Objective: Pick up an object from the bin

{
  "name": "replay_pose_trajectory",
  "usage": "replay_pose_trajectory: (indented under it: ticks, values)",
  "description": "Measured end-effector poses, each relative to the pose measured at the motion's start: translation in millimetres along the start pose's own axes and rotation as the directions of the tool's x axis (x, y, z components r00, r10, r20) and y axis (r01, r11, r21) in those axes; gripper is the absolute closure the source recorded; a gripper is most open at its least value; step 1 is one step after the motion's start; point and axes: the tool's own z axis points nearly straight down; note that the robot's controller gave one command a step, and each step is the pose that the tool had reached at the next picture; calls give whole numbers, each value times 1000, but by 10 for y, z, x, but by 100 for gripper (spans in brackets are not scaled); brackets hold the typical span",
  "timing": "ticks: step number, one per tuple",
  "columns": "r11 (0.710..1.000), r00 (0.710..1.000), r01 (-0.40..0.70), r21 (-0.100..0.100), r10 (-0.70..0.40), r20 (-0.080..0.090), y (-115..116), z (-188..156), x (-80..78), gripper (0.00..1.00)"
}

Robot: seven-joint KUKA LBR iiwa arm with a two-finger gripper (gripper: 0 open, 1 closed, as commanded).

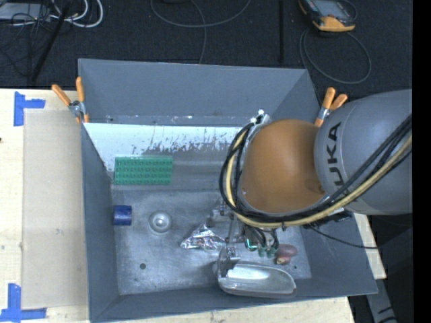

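Grey metal bin (188,93), contents as seen from above:
- Green studded plate (143,170), flat against the back-left slope.
- Small blue block (122,214), left floor.
- Clear round dome (159,222), near the block, on its right.
- Crumpled foil (202,239), mid-floor.
- Silvery oblong shell (256,280), along the front wall.
- Small reddish lump (286,252), right floor.

The gripper (232,247), under the arm's orange cover (279,173), sits low between the foil and the lump, just above the shell.

The bin (188,93) is matt grey metal, scratched on its back wall. The green plate (143,170) is studded plastic, the blue block (122,214) smooth plastic, the crumpled foil (202,239) shiny, the orange cover (279,167) smooth.
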Motion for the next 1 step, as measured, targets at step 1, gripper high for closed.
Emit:
replay_pose_trajectory:
  ticks: [1]
  values:
    - [935, 935, 355, 2, -355, 12, -107, 1043, -705, 0]
